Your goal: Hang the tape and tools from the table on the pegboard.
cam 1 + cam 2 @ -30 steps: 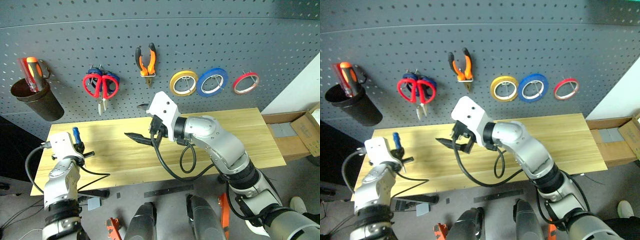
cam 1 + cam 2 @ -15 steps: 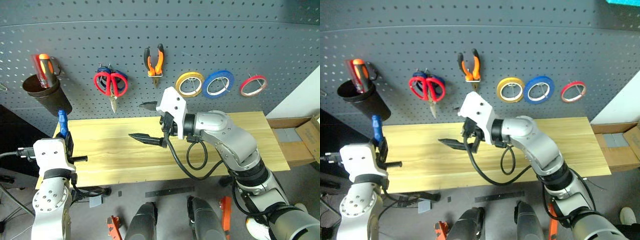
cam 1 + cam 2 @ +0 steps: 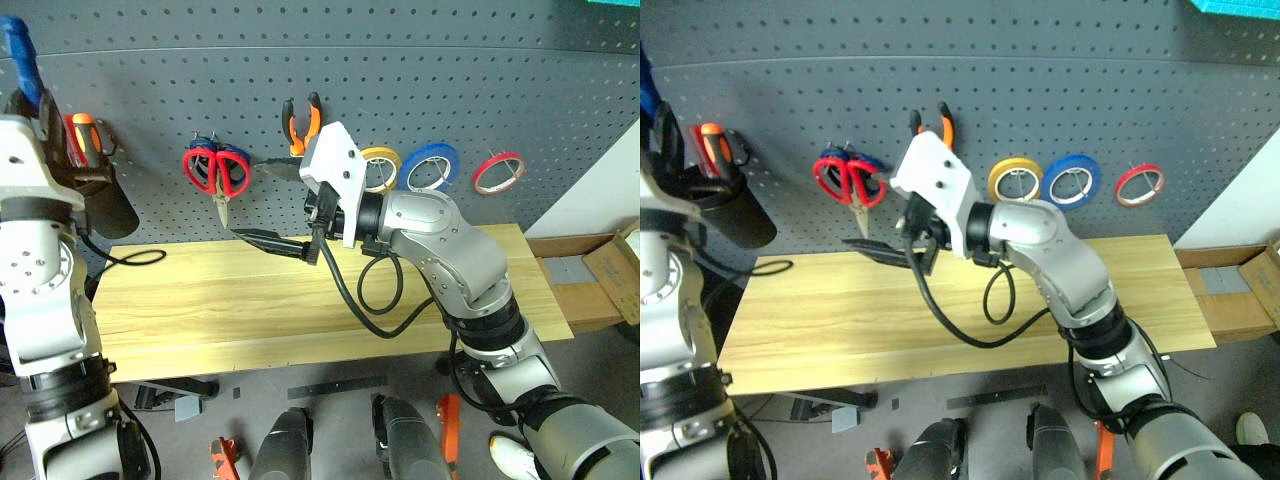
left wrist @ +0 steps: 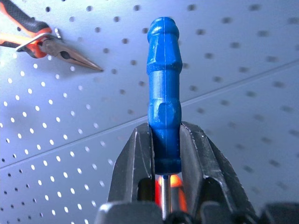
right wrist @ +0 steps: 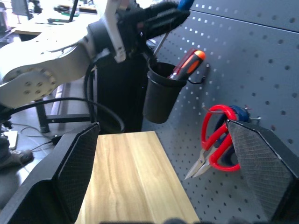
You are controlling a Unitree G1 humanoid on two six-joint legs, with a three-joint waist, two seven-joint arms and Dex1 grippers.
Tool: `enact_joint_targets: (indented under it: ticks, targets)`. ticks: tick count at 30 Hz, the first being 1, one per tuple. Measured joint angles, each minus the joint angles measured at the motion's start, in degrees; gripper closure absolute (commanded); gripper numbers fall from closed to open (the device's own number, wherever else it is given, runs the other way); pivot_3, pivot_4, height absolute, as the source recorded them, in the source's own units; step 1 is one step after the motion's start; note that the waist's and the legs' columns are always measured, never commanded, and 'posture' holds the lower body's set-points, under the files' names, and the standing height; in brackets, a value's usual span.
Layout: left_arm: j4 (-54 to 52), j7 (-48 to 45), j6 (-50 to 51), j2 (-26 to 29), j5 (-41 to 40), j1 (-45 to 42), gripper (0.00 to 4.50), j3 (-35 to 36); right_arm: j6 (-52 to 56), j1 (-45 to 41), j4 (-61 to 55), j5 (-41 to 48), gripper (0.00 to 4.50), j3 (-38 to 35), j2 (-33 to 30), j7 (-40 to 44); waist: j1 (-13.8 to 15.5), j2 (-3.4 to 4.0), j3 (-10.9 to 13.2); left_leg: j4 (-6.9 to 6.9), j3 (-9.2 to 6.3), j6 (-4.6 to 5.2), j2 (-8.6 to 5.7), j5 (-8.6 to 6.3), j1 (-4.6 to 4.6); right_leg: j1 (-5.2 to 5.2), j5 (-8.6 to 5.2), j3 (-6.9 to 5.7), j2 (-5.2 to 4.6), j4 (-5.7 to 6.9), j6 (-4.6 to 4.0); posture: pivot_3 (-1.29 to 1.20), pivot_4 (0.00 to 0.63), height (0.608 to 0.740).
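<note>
While the left pincer [image 4: 166,140] clenches the blue-handled screwdriver [image 4: 163,93] beside the black cup [image 5: 161,95] on the pegboard [image 3: 400,60], a misjudged descent could jam the shaft on the rim or the screwdrivers inside. Right pincer [image 3: 262,205] hangs released over the bench [image 3: 300,300]. Since earlier, the left arm has risen from bench level.

The table [image 3: 200,310] is a long rectangular top of light wooden planks, standing just in front of the dark grey pegboard [image 3: 420,70]. A black cable [image 3: 125,258] from the left arm droops onto its far left corner. Beyond its right end sits an open cardboard box [image 3: 590,270].
</note>
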Motion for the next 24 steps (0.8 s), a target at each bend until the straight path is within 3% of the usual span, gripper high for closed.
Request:
enact_joint_targets:
  ticks: [7,15,24]
  targets:
    - [19.1,1.3,-11.5,1.6,1.6,-5.3,4.07,-0.4,-0.5,-0.2,0.8,-0.4,0.0,0.7,0.4,-0.1,-0.1,0.0,0.0,0.0,-0.01,0.0,-0.02,-0.01,0.01,-0.03,0.0,-0.02,-0.03,0.01,0.0,-0.05,0.198,0.74]
    - [35.7,6.7,-21.6,-1.6,3.7,-9.4,4.07,-2.8,-0.7,-0.2,0.8,-0.4,0.0,1.2,0.6,-0.1,-0.4,-0.02,0.0,0.03,-0.02,0.01,-0.05,-0.01,0.0,-0.04,0.01,-0.03,-0.08,0.04,0.01,-0.07,0.196,0.74]
    - [36.0,9.1,-24.6,-3.5,2.2,-9.5,1.09,-3.3,-0.7,-0.2,0.8,-0.4,0.0,1.3,0.5,-0.1,-1.4,-0.03,0.0,0.04,-0.03,0.0,-0.04,-0.01,0.0,-0.06,0.01,-0.01,-0.1,0.09,0.01,-0.08,0.188,0.74]
